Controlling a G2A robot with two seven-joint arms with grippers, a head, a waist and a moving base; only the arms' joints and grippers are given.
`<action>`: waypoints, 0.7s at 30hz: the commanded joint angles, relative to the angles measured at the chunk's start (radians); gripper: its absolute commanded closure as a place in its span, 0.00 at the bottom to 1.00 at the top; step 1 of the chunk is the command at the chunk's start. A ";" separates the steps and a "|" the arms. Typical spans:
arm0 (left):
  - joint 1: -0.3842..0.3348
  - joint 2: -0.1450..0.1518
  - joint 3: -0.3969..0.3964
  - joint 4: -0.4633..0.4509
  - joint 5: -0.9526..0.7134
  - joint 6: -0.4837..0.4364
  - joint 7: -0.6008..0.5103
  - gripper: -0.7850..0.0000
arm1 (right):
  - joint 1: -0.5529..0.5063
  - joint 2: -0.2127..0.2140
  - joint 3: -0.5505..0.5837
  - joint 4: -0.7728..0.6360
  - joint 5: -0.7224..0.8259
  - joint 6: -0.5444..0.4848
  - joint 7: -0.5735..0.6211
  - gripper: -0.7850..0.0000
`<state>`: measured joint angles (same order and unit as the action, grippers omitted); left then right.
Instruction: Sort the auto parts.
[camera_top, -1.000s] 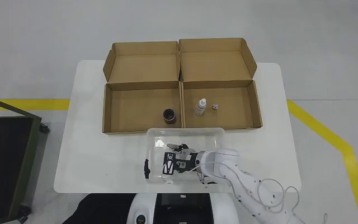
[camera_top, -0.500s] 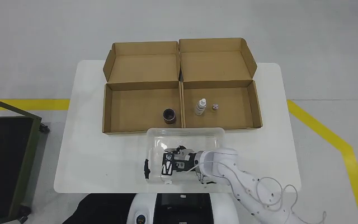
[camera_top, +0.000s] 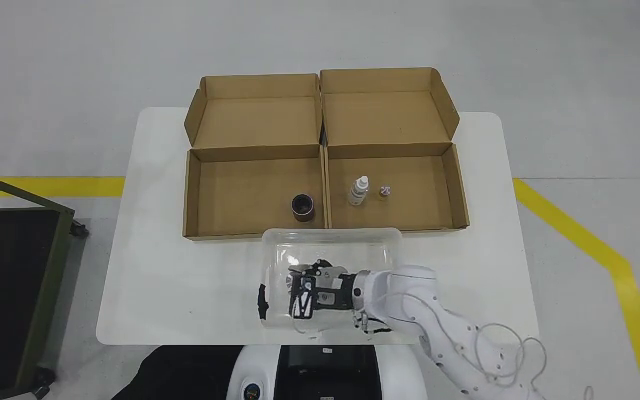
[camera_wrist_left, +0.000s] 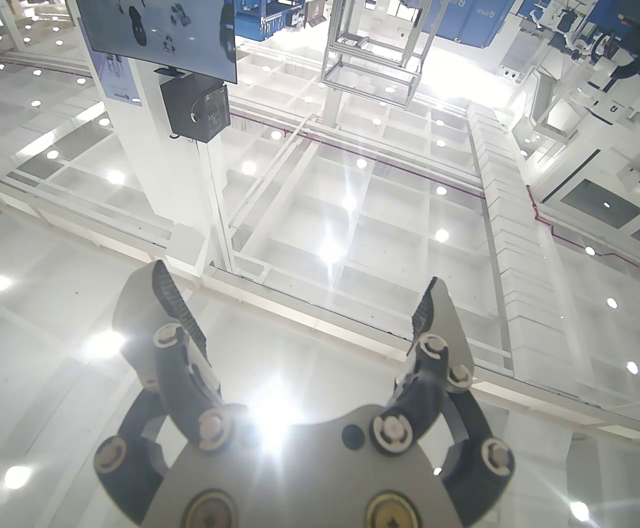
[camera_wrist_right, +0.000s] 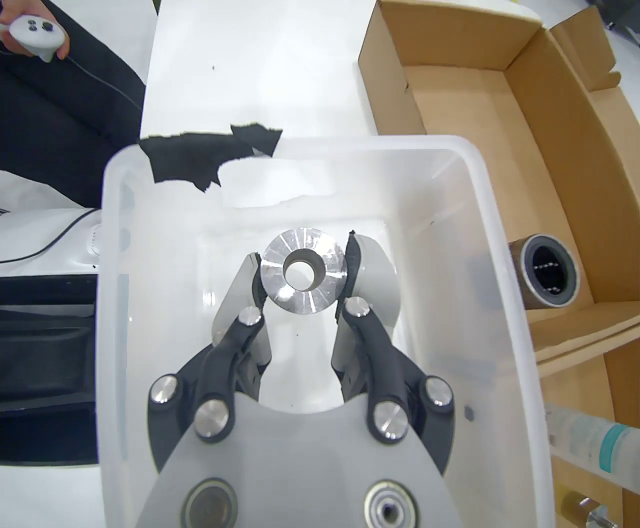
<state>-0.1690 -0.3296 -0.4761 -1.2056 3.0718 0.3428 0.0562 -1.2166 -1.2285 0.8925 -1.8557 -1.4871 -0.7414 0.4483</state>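
Lower centre, inside the clear bin (camera_top: 330, 237), my right claw (camera_wrist_right: 304, 274) pinches a metal ring (camera_wrist_right: 327, 278); left claw (camera_wrist_left: 295, 280) spread wide. Upper-left carton (camera_top: 190, 205): one bearing (camera_top: 303, 206).

**Two boxes behind, one bin in front**

On the table (camera_top: 160, 260), the left box (camera_top: 215, 200) and right box (camera_top: 430, 195) stand touching, side by side. The bin (camera_top: 330, 236) sits just before their seam, at the near edge. A sleeve (camera_top: 303, 206) lies in the left box by the shared wall, and a bottle (camera_top: 357, 190) and small part (camera_top: 385, 190) lie in the right box. In the bin, a ring (camera_wrist_right: 304, 270) sits between the right gripper's (camera_wrist_right: 304, 274) fingers.
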 joint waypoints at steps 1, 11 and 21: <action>0.000 0.000 0.000 0.000 0.000 0.000 0.000 0.00 | -0.011 0.003 0.022 -0.014 0.023 0.012 -0.019 1.00; 0.000 0.000 0.000 0.000 0.000 0.000 0.000 0.00 | -0.066 0.021 0.132 -0.110 0.143 0.032 -0.113 1.00; 0.000 0.000 0.000 0.000 0.000 0.000 0.000 0.00 | -0.092 0.030 0.209 -0.199 0.260 0.064 -0.211 1.00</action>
<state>-0.1690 -0.3296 -0.4761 -1.2056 3.0718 0.3428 0.0562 -1.3085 -1.1984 1.0967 -2.0537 -1.2444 -0.6805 0.2492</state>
